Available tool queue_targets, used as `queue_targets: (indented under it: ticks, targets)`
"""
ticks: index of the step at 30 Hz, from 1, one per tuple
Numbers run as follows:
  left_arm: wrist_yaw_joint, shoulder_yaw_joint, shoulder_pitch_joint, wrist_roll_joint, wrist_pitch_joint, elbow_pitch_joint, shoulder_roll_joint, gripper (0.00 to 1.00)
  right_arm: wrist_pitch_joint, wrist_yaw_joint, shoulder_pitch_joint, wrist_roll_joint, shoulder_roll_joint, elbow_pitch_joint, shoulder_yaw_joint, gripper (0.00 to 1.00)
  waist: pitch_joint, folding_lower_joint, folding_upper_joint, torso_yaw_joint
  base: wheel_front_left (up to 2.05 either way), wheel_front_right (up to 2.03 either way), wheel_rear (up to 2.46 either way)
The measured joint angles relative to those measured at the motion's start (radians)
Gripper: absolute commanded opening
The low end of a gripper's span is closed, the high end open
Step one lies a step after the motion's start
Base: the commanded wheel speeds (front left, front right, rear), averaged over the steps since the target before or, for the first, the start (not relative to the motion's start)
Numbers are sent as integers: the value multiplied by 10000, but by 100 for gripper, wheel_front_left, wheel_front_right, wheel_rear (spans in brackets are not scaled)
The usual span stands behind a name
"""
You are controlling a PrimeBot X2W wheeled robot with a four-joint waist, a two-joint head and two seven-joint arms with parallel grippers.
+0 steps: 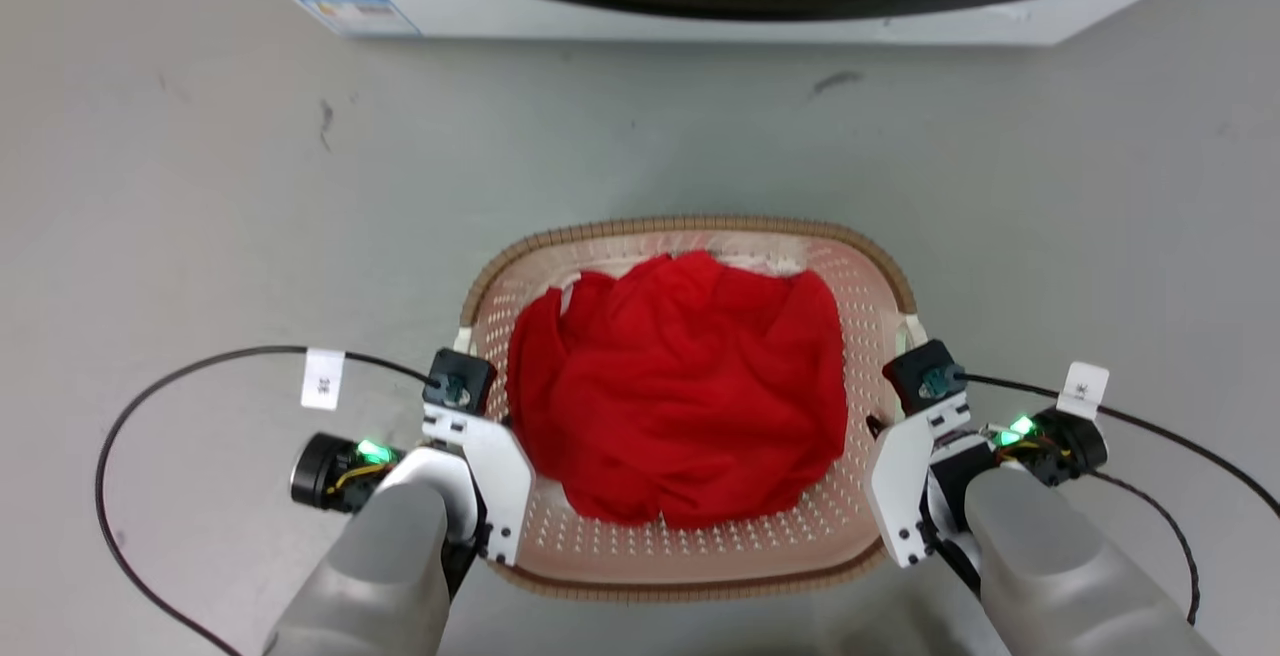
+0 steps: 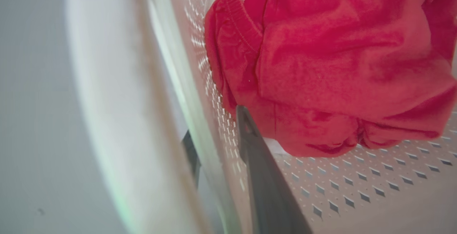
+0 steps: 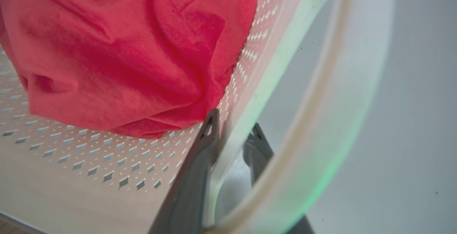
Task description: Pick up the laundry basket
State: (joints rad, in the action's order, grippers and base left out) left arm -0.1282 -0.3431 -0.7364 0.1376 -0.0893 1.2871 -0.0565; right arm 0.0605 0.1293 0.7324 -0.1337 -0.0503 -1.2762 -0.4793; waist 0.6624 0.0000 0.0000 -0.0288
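Your laundry basket [image 1: 690, 226] stands level with its mouth up. It is a rounded-rectangular, pale pink-beige tub with perforated walls and base and a brown woven-look rim. It lies between your two pincers. Its left wall runs between the fingers of the left gripper [image 2: 214, 127], and its right wall between those of the right gripper [image 3: 234, 120]. A white side handle arches just outside each. A crumpled red garment [image 1: 680, 386] fills its middle.
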Motion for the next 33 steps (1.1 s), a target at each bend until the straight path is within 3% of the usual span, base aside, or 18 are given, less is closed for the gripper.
queue_targets:
  ticks: [22, 33]
  targets:
    - [36, -2406, 1791, 2876, 2073, -435, -38, 0, -1406, -6, -1405, -1593, -105, 6, -1787, 0, -3791, -3, 1, 193, 0, 0, 0]
    - [46, -3856, 2685, 4443, 3170, -1012, -518, 0, -2458, -13, -2214, -2752, -117, 343, -2976, 0, -5314, -3, 0, 175, 0, 0, 0]
